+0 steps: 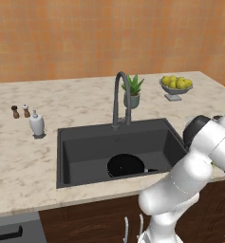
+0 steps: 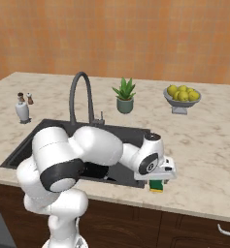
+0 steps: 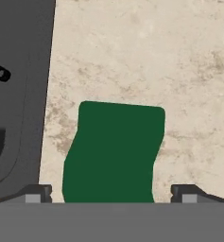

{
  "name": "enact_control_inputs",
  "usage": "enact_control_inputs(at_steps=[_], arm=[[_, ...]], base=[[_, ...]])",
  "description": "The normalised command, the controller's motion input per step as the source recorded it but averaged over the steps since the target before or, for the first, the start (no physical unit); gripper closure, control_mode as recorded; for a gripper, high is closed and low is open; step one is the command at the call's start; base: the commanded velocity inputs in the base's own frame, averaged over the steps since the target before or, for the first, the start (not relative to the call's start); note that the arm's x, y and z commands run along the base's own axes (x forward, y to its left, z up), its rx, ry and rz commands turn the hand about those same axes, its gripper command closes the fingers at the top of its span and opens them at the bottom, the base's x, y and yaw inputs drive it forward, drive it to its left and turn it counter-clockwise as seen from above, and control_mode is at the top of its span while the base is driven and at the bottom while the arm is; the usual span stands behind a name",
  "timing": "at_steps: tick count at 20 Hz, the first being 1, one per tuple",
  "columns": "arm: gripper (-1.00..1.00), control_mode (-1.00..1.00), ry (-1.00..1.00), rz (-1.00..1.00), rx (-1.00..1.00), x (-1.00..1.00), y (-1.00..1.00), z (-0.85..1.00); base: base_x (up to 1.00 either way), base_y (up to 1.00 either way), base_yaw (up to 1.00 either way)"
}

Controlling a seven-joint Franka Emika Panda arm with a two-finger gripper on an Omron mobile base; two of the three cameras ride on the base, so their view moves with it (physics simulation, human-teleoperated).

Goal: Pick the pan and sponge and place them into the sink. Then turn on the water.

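**Jaws spread over the sponge at the sink's edge**

The gripper (image 2: pixel 157 180) is hanging right over the sponge (image 3: pixel 114 153), jaws released and standing wide, one fingertip showing on each side of the green top in the hand view with nothing clenched between them. The sponge is lying flat on the marble counter (image 2: pixel 204 145), just beside the right rim of the sink (image 1: pixel 85 142) and near the counter's front edge; in the right base view its green-over-yellow block (image 2: pixel 156 186) is peeking out under the hand. The pan (image 1: pixel 126 165) is already sitting in the basin, near the front wall, and no blue stream is coming from the faucet (image 1: pixel 119 95), so the sponge looks to be the step in hand.

As for handling, the sponge is likely going to be very light and soft, giving under the squeeze rather than resisting it, with a rough surface that should not slip. Breaking it is no worry; pinching it too near a corner and letting it twist is the likelier trouble. The best hold is probably across the middle of its two long sides.

In the hand view the block is looking slightly longer than wide, its long axis running up and down the picture, roughly parallel to the sink's rim, with a slight lean. The jaws are standing across the shorter width, which suits that hold.
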Motion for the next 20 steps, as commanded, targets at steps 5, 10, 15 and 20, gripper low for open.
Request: enact_control_inputs(at_steps=[5, 10, 15, 20], arm=[[-1.00, -1.00, 0.12, 0.03, 0.00, 0.07, -0.04, -0.39], [-1.00, -1.00, 0.07, 0.05, 0.00, 0.00, -0.16, -0.44], [1.00, -1.00, 0.16, 0.00, 0.00, 0.00, 0.00, -0.49], [1.00, -1.00, -0.06, 0.04, 0.00, -0.32, 0.35, -0.19]], base=[[0.00, 0.00, 0.00], [0.00, 0.00, 0.00], [0.00, 0.00, 0.00], [0.00, 0.00, 0.00]])
